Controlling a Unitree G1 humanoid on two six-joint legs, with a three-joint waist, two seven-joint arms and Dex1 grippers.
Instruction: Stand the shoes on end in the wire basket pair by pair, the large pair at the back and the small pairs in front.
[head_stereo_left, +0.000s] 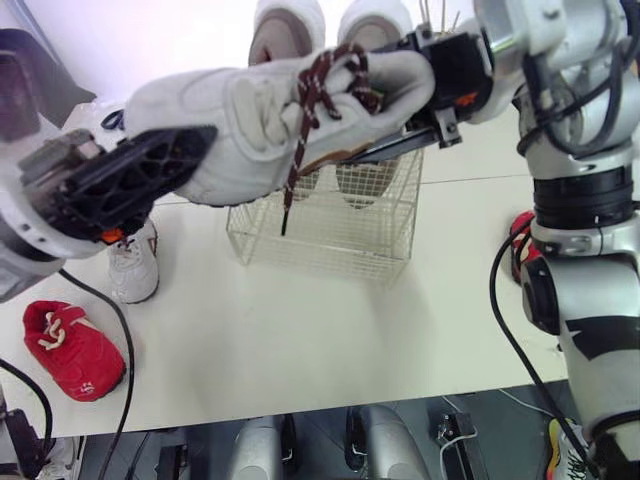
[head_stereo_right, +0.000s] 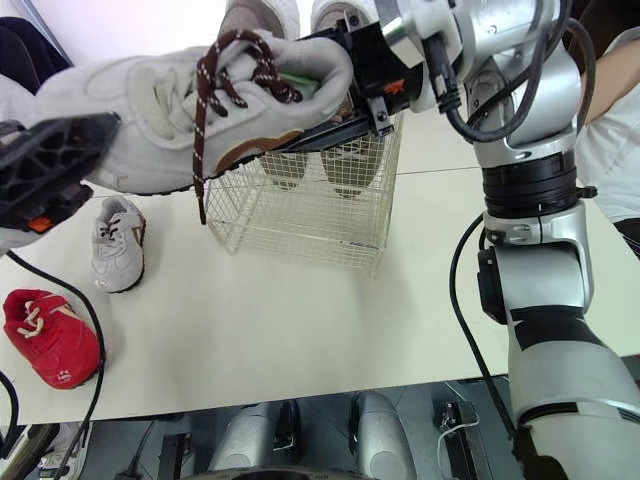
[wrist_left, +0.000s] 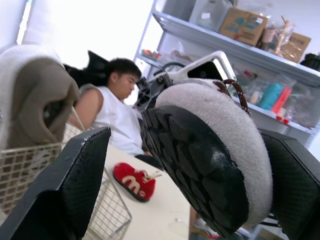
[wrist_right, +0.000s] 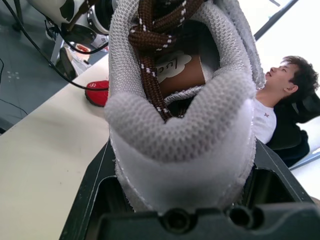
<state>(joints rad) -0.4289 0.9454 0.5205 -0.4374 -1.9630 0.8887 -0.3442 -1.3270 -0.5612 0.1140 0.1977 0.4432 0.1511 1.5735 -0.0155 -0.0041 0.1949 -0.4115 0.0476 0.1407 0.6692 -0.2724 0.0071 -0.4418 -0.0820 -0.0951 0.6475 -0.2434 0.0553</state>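
right hand (head_stereo_left: 415, 100) clenched on heel of white sneaker (head_stereo_left: 250, 120), wire basket (head_stereo_left: 320, 235) just below that hand. left hand (head_stereo_left: 150, 170) released, loosely straddling the toe. risk: dangling brown lace (head_stereo_left: 292, 190) snags basket wire; heel-only grip lets the toe droop.

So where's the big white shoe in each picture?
Left eye view: the big white shoe lies across the top, above the wire basket.
Right eye view: across the top left, above the basket.
Left wrist view: its black sole, toe first, in the middle.
Right wrist view: its heel, up close, in the middle.
Landmark: the basket, in both eye views and the left wrist view.
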